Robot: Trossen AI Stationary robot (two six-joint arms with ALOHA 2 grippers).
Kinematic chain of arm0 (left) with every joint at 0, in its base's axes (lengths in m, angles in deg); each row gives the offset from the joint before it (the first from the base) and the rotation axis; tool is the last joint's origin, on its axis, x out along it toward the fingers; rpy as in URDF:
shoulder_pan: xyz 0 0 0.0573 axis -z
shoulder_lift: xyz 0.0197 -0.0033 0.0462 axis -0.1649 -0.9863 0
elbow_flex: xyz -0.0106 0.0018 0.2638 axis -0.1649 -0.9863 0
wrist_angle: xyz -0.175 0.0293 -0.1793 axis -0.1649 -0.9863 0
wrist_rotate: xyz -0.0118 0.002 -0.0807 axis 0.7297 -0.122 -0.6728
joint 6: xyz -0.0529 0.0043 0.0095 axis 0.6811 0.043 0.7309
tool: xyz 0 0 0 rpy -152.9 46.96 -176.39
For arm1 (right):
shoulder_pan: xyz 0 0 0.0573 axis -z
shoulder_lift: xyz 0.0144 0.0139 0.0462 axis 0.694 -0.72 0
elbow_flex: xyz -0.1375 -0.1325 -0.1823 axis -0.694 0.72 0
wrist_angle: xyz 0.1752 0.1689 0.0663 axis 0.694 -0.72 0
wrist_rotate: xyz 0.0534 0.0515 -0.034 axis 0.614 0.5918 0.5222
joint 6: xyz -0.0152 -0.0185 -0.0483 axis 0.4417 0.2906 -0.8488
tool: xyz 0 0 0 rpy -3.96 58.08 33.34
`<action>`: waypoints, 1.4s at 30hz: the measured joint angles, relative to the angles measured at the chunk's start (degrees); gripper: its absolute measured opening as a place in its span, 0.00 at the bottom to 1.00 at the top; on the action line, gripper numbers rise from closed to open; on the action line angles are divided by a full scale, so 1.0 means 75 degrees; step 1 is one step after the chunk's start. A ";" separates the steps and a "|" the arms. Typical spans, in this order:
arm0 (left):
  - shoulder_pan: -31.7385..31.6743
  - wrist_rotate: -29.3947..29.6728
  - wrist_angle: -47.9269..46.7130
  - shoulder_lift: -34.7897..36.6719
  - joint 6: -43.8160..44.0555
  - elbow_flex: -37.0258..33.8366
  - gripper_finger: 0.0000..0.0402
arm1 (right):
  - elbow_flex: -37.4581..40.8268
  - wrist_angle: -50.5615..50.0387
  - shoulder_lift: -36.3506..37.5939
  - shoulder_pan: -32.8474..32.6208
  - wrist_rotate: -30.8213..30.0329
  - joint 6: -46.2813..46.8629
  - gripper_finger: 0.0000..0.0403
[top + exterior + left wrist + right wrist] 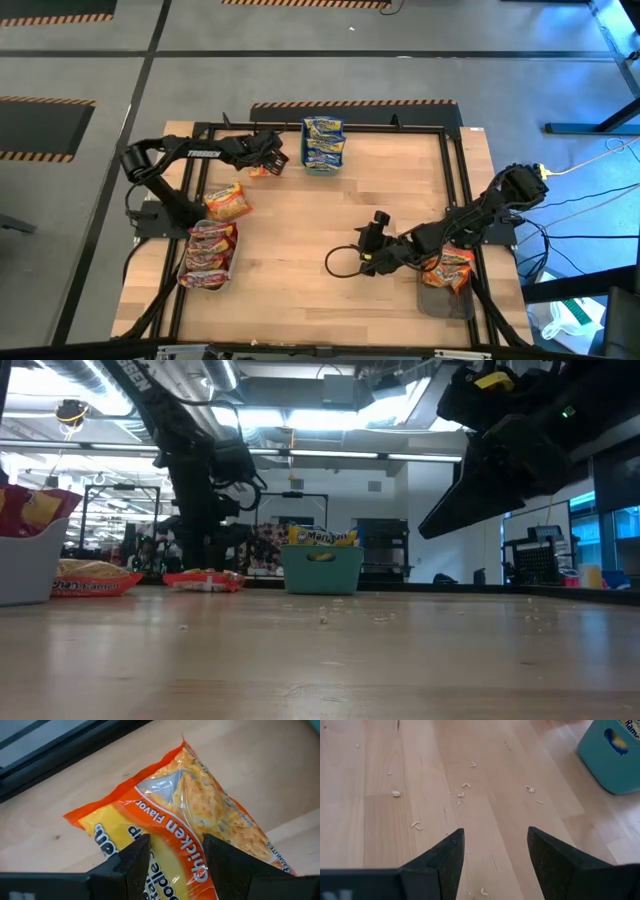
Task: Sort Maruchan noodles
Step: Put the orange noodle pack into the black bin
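An orange Maruchan packet [190, 795] lies flat on the wooden table near its far left corner [262, 170]. My left gripper [175, 852] stands open just over it, one finger on either side of the label's middle. A second orange packet [227, 203] lies flat closer to the left edge. Red-pink packets fill a grey tray [207, 255] at the near left. Blue-and-yellow packets stand in a teal tray [323, 160] at the far middle. More orange packets lie in a grey tray [445, 298] at the near right. My right gripper [495, 850] hangs open over bare wood [372, 245].
A black frame [455, 170] borders the table. A black cable loop [338, 262] lies beside the right gripper. Noodle crumbs [465, 787] are scattered over the middle of the table. The teal tray [612, 760] stands beyond the right gripper. Bare wood spans the table's middle.
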State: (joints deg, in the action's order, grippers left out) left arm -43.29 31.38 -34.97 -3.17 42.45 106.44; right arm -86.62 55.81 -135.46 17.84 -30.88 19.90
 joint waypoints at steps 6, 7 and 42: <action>0.0315 -0.0393 0.0060 -0.0111 -0.0077 0.0012 0.45 | 0.0000 0.0000 0.0000 0.0000 -0.0058 0.0000 0.50; 0.0435 -0.0427 0.0058 -0.0111 -0.0155 0.0012 0.45 | 0.0000 0.0000 0.0000 0.0000 -0.0058 0.0000 0.50; 0.6005 -0.1636 0.2292 -0.0750 -0.0217 0.0009 0.45 | 0.0000 0.0231 -0.0006 -0.0015 0.1208 0.1411 0.50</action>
State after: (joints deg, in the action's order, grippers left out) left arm 1.75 19.11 -17.78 -8.80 40.83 106.50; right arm -86.62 57.54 -135.50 17.73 -21.82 30.48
